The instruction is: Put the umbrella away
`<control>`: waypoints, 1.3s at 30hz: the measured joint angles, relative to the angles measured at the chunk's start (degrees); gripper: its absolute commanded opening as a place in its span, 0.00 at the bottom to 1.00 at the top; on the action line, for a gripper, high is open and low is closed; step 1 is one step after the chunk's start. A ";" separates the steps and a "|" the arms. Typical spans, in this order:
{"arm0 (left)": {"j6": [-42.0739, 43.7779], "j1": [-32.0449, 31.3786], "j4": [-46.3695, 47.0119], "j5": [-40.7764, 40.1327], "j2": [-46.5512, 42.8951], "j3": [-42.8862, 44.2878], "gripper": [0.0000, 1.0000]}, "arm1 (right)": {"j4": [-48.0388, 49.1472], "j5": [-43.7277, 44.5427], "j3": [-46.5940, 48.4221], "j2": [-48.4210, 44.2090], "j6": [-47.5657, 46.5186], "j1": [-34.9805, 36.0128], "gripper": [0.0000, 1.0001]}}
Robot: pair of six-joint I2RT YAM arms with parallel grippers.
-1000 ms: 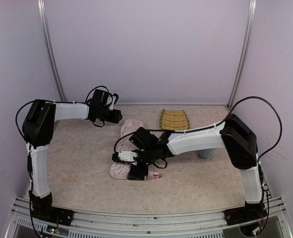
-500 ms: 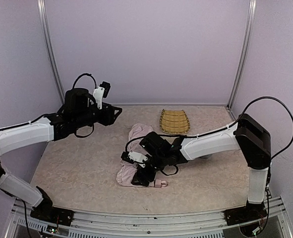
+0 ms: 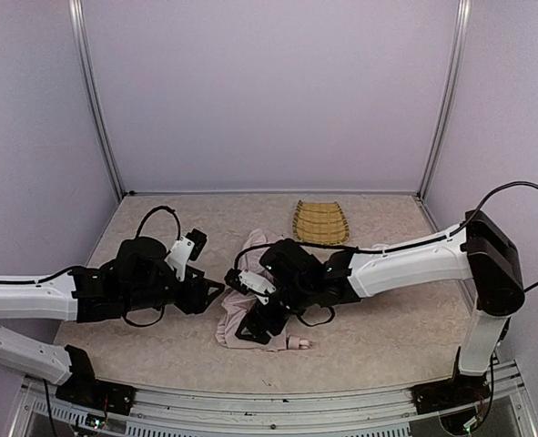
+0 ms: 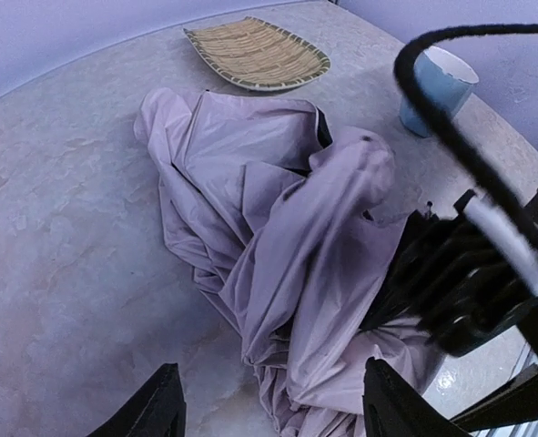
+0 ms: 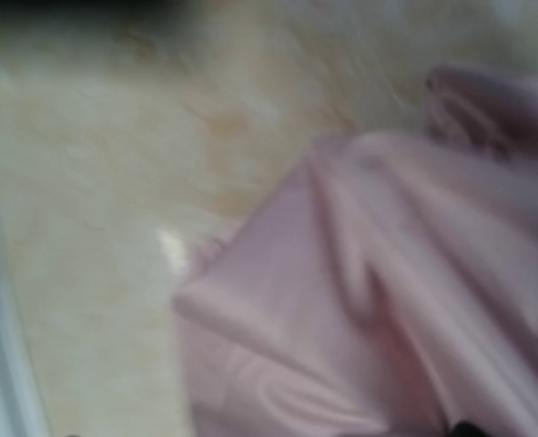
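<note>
While the umbrella (image 4: 278, 237) lies crumpled, the empty, spread left gripper (image 4: 273, 396) should gather loose fabric inward. The right gripper (image 3: 253, 328) grips nothing.

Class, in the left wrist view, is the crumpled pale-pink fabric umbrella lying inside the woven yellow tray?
No, the pale-pink fabric umbrella lies on the beige table, not in the woven yellow tray beyond it.

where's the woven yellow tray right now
In the top view the woven tray lies at the far side of the table, right of centre, just beyond the crumpled umbrella and not touching it.
</note>
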 measured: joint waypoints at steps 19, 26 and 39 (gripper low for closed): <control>2.78 -4.57 2.40 -3.72 20.44 9.01 0.65 | -5.40 4.09 -1.05 -14.01 -0.20 -11.15 0.92; 3.19 -5.53 3.61 -1.77 15.61 3.26 0.66 | -6.93 2.91 -0.68 -14.03 -1.75 -13.05 0.88; 4.33 -9.49 6.54 5.35 -1.44 1.75 0.68 | -9.27 -5.62 -12.44 -16.96 0.46 -20.50 0.79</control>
